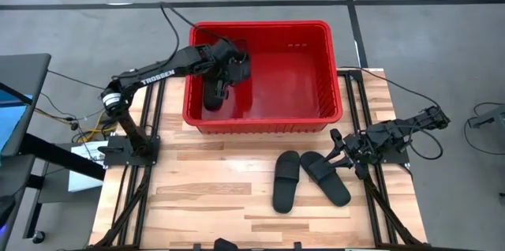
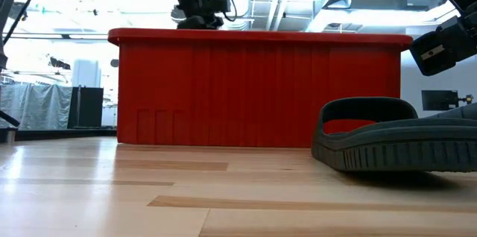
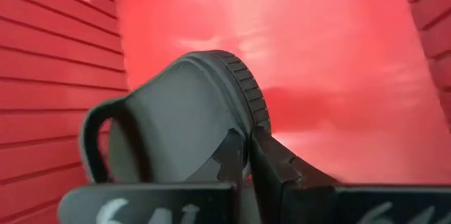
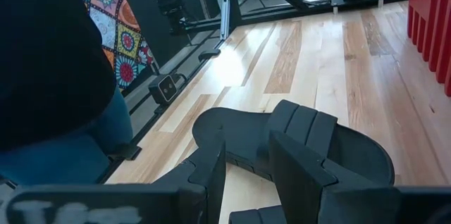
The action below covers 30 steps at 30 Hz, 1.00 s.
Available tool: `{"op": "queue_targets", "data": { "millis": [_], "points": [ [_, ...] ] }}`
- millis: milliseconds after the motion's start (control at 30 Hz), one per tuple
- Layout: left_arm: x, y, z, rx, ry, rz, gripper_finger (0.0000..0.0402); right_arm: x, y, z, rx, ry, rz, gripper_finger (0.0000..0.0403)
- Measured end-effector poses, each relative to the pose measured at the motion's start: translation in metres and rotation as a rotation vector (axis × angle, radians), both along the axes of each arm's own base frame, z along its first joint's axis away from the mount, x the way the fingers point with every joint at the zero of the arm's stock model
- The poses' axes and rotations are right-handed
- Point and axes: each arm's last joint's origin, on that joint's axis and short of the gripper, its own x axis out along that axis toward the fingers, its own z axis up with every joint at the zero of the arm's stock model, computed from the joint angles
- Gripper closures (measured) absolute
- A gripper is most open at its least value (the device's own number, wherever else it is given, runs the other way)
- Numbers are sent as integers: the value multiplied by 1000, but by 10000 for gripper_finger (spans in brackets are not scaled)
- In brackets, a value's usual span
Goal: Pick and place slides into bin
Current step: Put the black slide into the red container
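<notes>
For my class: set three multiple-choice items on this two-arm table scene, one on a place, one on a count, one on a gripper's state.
1. Where is the left gripper?
A. inside the large red ribbed plastic bin
B. over the wooden table
C. beyond the table

2. How many matte black slide sandals lie on the table?
A. none
B. two
C. four

3. The left gripper is
A. open, empty
B. shut on a black slide
C. out of view

Key: 1 A, high view shows it within the walls; 2 B, one slide beside another, by the right gripper; 3 B, fingers pinch its edge.
</notes>
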Motion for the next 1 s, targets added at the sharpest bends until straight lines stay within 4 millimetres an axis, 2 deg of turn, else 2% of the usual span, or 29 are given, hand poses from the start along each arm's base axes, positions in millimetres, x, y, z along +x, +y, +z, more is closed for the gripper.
{"op": "queue_targets", "data": {
  "millis": [133,533,1000],
  "points": [
    [2,1,-8,-27,10,-4,401,0,0,0,0,0,0,301],
    [-2,-2,-55,-63,102,-69,401,0,0,0,0,0,0,301],
    [-3,-2,-76,-48,106,-94,401,0,0,0,0,0,0,301]
  ]
}}
